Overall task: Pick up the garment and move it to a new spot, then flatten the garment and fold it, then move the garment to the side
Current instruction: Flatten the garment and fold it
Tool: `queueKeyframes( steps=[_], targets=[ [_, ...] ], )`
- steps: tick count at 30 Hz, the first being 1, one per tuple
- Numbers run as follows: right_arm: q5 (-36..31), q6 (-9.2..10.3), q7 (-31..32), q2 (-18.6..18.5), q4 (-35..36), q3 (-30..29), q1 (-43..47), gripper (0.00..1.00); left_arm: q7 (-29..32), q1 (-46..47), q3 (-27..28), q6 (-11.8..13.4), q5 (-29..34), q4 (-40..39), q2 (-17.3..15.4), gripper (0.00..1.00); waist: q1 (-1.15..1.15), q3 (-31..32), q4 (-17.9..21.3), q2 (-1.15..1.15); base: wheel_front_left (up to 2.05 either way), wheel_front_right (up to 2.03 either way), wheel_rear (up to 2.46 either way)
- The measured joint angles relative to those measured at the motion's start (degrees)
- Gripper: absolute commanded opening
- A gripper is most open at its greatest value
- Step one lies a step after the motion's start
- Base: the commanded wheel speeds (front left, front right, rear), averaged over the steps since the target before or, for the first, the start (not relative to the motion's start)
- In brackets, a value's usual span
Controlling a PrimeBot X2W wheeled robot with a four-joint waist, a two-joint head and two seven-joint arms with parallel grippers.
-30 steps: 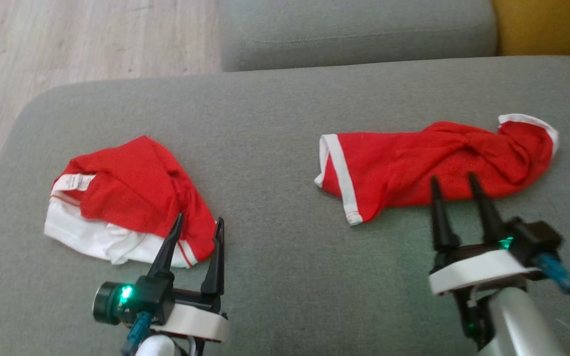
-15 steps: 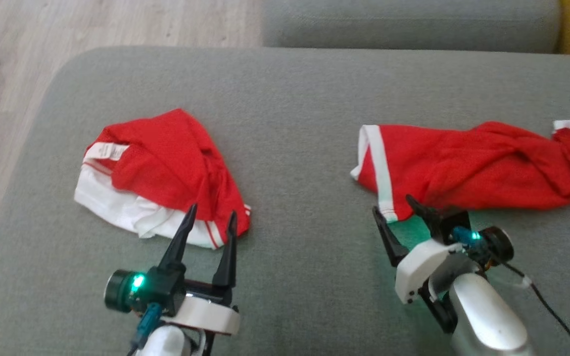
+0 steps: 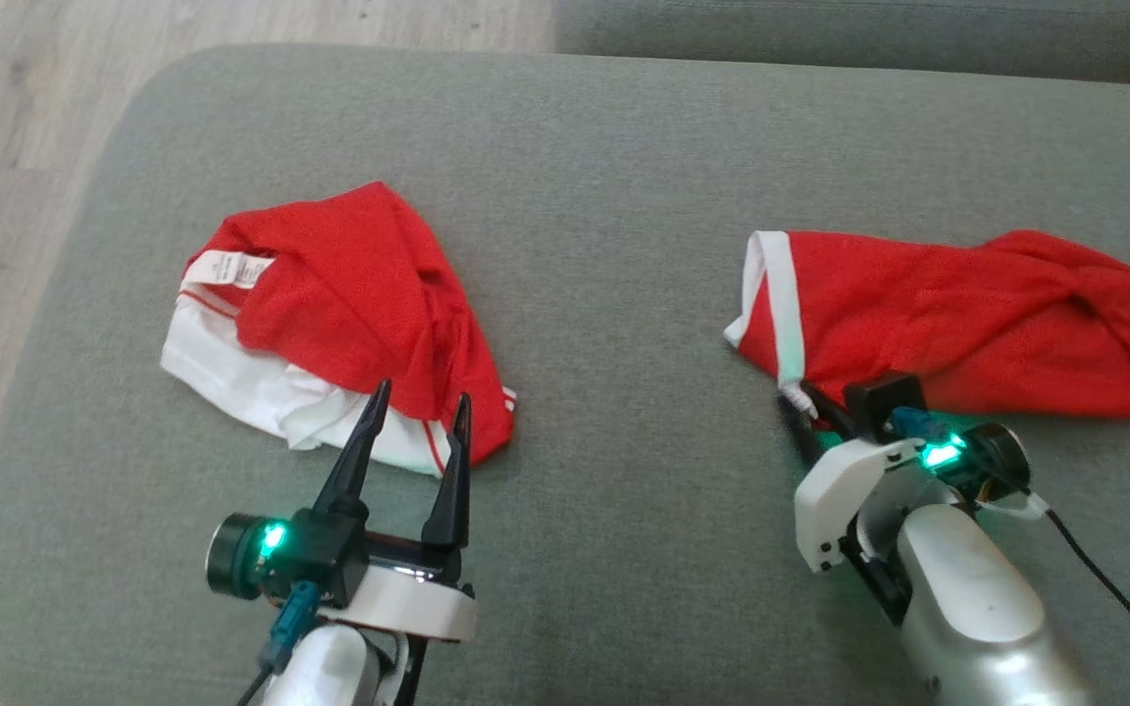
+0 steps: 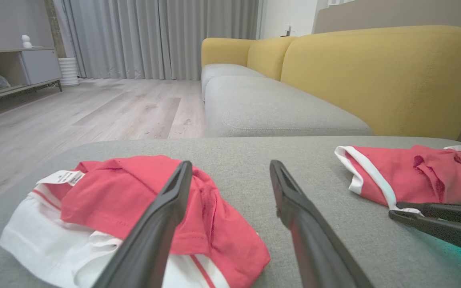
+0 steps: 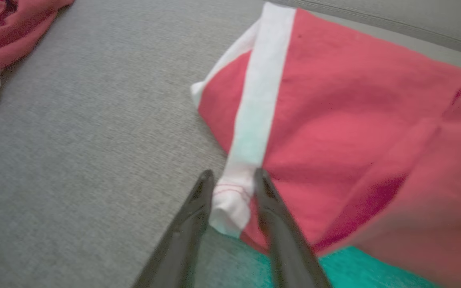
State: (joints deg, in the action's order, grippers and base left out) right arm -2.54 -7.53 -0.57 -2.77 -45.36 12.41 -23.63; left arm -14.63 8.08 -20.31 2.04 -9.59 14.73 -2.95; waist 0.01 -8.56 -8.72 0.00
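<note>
The garment (image 3: pixel 967 314) is red with white bands and lies crumpled lengthwise on the right of the grey cushion (image 3: pixel 624 196). My right gripper (image 3: pixel 796 402) is low at its near left corner. In the right wrist view the gripper (image 5: pixel 233 176) has both fingers pressed against the white hem corner of the garment (image 5: pixel 334 100). My left gripper (image 3: pixel 423 394) stands open, its tips just over the near edge of a second red and white garment (image 3: pixel 349 294) bunched on the left. The left wrist view shows that gripper (image 4: pixel 230 164) with nothing between its fingers.
The cushion's rounded left edge drops to a pale wooden floor (image 3: pixel 6 147). A yellow sofa back (image 4: pixel 374 72) and more grey seats (image 4: pixel 274 112) lie beyond. Bare cushion separates the two garments.
The head camera has shifted, sliding the scene. My right gripper turned, dropped to the garment's near left corner and narrowed its jaws around the white hem. The left gripper stayed open.
</note>
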Motion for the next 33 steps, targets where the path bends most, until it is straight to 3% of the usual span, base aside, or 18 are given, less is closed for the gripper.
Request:
queueKeyframes(
  steps=[8, 16, 24, 33],
  targets=[
    [-0.23, 0.0, -3.49, -0.09, 1.18, -5.54, 0.29, 0.0, 0.0, 0.04, 0.49, -0.03, 0.07, 0.07, 0.01, 1.0, 0.0, 0.93, 3.39, 0.0, 0.0, 0.0, 0.0],
    [-4.15, 0.0, -4.12, 0.03, 11.85, -17.68, 6.64, 0.0, 0.0, -0.35, 2.02, 0.05, 0.14, -0.19, 0.01, 1.0, -0.01, 3.05, 8.4, 0.0, 0.0, 0.0, 0.0],
    [-7.17, 0.0, 1.63, -0.58, 25.92, -28.73, 13.05, 0.0, 0.0, -0.4, 2.1, 0.05, 0.16, -0.59, 0.02, 1.0, -0.01, 4.21, 12.7, 0.0, 0.0, 0.0, 0.0],
    [-14.27, 0.0, 7.68, -1.77, 31.96, -38.07, 16.35, 0.0, 0.0, -0.4, 1.92, 0.05, 0.15, -0.62, 0.01, 1.0, -0.01, 4.32, 12.84, 0.0, 0.0, 0.0, 0.0]
  ],
)
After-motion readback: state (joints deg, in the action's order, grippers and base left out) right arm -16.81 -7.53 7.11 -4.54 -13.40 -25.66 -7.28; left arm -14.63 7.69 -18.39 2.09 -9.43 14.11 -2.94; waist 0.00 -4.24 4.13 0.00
